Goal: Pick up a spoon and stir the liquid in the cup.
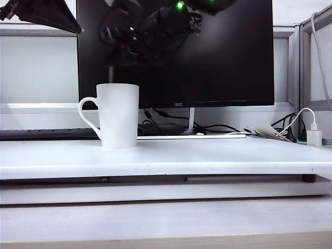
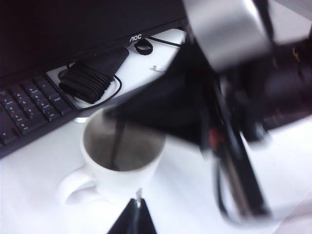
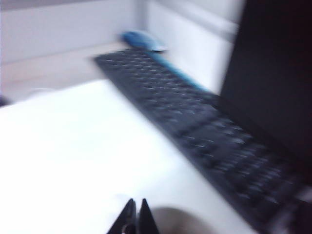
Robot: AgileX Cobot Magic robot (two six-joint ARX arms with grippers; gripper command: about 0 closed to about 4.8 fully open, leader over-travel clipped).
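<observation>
The white cup (image 1: pixel 118 115) stands on the white table (image 1: pixel 218 155) left of centre, its handle pointing left. In the left wrist view the cup (image 2: pixel 141 183) holds dark liquid (image 2: pixel 131 146). The thin spoon (image 2: pixel 116 146) stands upright in that liquid, and its handle (image 1: pixel 110 74) shows faintly above the rim. My right gripper (image 2: pixel 120 119) hangs over the cup, shut on the spoon's top. Its closed tips (image 3: pixel 136 207) show clearly in its own view. My left gripper (image 2: pixel 138 207) is shut and empty, high above and to the left of the cup. The left arm (image 1: pixel 41 14) sits high at the far left.
A black monitor (image 1: pixel 207 62) stands behind the cup, with a black keyboard (image 2: pixel 24 112) under it on the left. A black power adapter (image 2: pixel 90 80) and cables lie behind the cup. A white charger (image 1: pixel 314 136) sits at the far right.
</observation>
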